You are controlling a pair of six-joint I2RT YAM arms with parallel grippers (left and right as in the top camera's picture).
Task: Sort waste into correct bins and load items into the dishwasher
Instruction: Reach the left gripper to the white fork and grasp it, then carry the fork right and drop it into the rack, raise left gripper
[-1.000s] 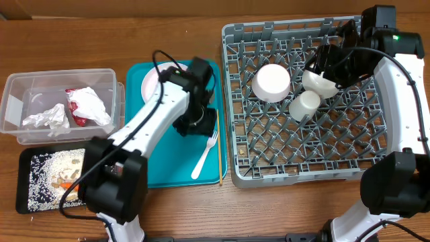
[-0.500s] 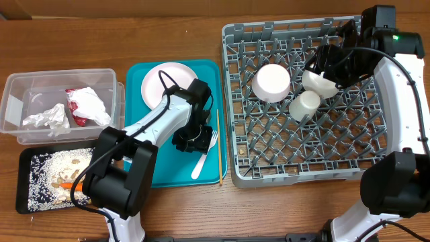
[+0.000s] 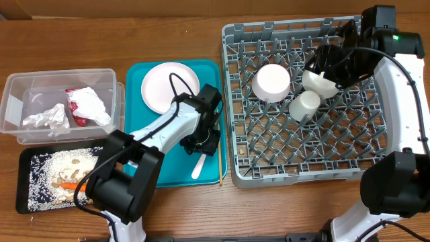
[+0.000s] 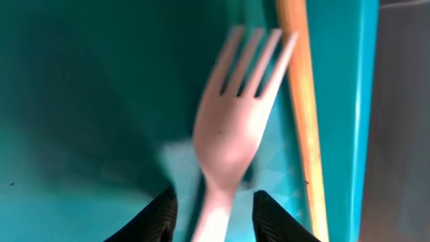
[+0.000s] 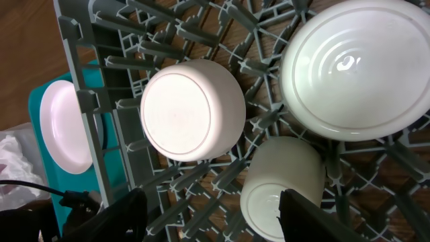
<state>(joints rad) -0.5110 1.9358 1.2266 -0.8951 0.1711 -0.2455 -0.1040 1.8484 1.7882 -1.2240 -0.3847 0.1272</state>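
Observation:
A white plastic fork (image 4: 234, 128) lies on the teal tray (image 3: 144, 158), tines toward the wooden chopstick (image 4: 301, 101) beside it. My left gripper (image 4: 216, 218) is low over the fork, its handle between my open fingers (image 4: 156, 216) with a gap on each side. From overhead, only the handle end of the fork (image 3: 197, 169) shows below the left gripper (image 3: 201, 142). A pale pink plate (image 3: 170, 87) sits at the tray's far end. In the grey dishwasher rack (image 3: 252, 171) are two white bowls (image 5: 191, 111) (image 5: 359, 64) and a white cup (image 5: 279, 185). My right gripper (image 5: 215, 222) hangs open above them.
At the left, a clear tub (image 3: 20, 84) holds crumpled white paper (image 3: 46, 117) and a red-and-white wrapper (image 3: 86, 105). In front of it a black tray (image 3: 27, 158) holds rice-like grains, beige scraps and a carrot piece (image 3: 66, 185). The chopstick (image 3: 219, 151) lies along the teal tray's right rim.
My left gripper has travelled from beside the plate toward the near right of the teal tray, down onto the fork, and its jaws have narrowed. The right arm has stayed put.

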